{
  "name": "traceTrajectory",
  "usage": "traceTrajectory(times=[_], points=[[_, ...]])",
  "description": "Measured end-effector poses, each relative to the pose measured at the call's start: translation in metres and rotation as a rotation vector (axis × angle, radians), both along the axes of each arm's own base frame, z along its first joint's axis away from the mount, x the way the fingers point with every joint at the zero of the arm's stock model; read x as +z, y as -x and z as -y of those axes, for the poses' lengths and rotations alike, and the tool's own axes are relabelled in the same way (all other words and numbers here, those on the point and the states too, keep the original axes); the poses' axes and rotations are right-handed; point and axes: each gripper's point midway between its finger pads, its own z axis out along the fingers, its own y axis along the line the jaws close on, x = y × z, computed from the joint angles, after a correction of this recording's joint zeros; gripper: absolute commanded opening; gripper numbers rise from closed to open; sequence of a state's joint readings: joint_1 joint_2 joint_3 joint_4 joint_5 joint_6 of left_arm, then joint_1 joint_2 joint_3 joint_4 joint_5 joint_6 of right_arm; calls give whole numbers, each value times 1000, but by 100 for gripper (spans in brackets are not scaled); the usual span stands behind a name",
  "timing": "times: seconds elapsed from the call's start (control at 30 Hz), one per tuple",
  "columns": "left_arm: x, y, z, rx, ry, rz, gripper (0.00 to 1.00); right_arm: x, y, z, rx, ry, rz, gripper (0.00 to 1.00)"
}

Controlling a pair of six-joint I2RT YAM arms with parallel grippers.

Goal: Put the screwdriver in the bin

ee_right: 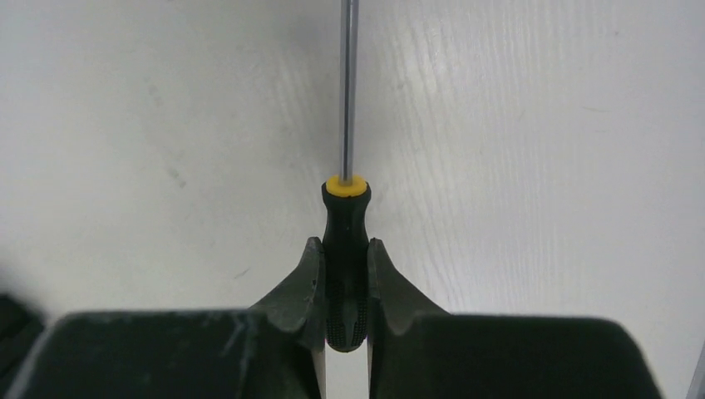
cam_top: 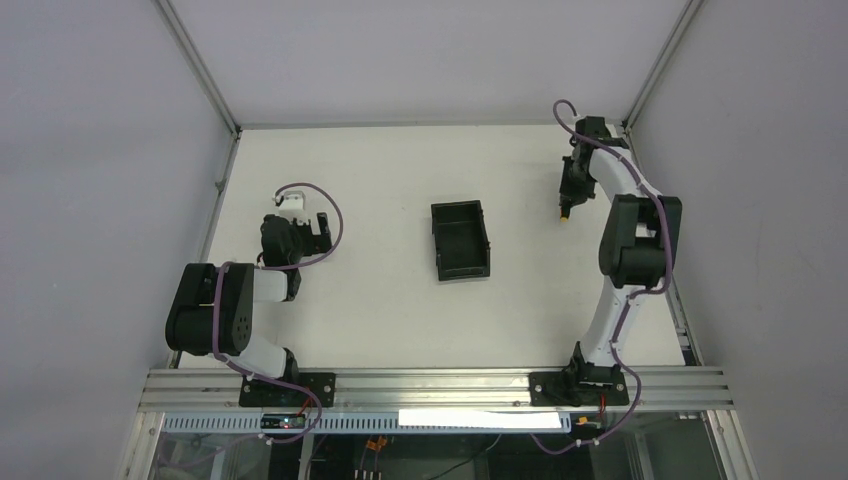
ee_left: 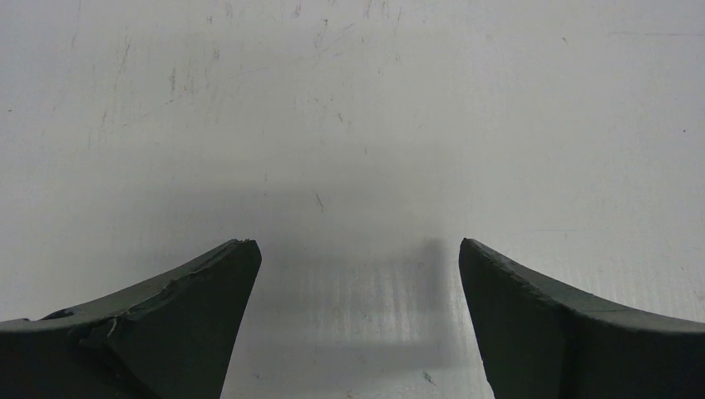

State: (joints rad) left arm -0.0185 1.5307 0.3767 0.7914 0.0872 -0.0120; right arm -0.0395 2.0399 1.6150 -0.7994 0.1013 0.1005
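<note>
The screwdriver (ee_right: pixel 346 249) has a black handle, a yellow collar and a thin steel shaft running to the top edge of the right wrist view. My right gripper (ee_right: pixel 345 243) is shut on the handle, both fingers pressed against its sides, low over the table. From above, that gripper (cam_top: pixel 566 205) is at the far right with a yellow-orange speck, the screwdriver (cam_top: pixel 565 213), at its tip. The black open-top bin (cam_top: pixel 460 239) sits mid-table, well left of it. My left gripper (ee_left: pixel 356 243) stands open over bare table, holding nothing.
The left arm (cam_top: pixel 240 300) is folded at the near left, with its gripper (cam_top: pixel 312 232) pointing toward the bin. An aluminium frame rail (cam_top: pixel 430 385) runs along the near edge. White enclosure walls border the table on three sides.
</note>
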Motion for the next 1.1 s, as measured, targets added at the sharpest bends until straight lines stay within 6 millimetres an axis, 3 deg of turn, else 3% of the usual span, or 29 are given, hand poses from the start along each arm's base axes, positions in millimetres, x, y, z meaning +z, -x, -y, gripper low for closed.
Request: traceTrajectory(times=[0.13,0.2,0.27,0.37,0.43,0.5,0.67,0.87,1.1], points=[[0,0,0,0,0,0,99,60,6,-21,83,-48,131,0],[0,0,0,0,0,0,99,96,10,-42,158,-57,217,0],[0,0,0,0,0,0,99,125,17,-73,255,-68,288,1],[0,0,0,0,0,0,99,146,39,-134,436,-111,349,2],[0,0,0,0,0,0,99,143,64,-182,587,-161,342,2],[0,0,0,0,0,0,99,133,79,-206,669,-180,311,2],[0,0,0,0,0,0,99,106,107,-242,818,-184,234,6],[0,0,0,0,0,0,99,81,128,-255,923,-161,177,11],[0,0,0,0,0,0,99,54,130,-255,928,-152,134,23]])
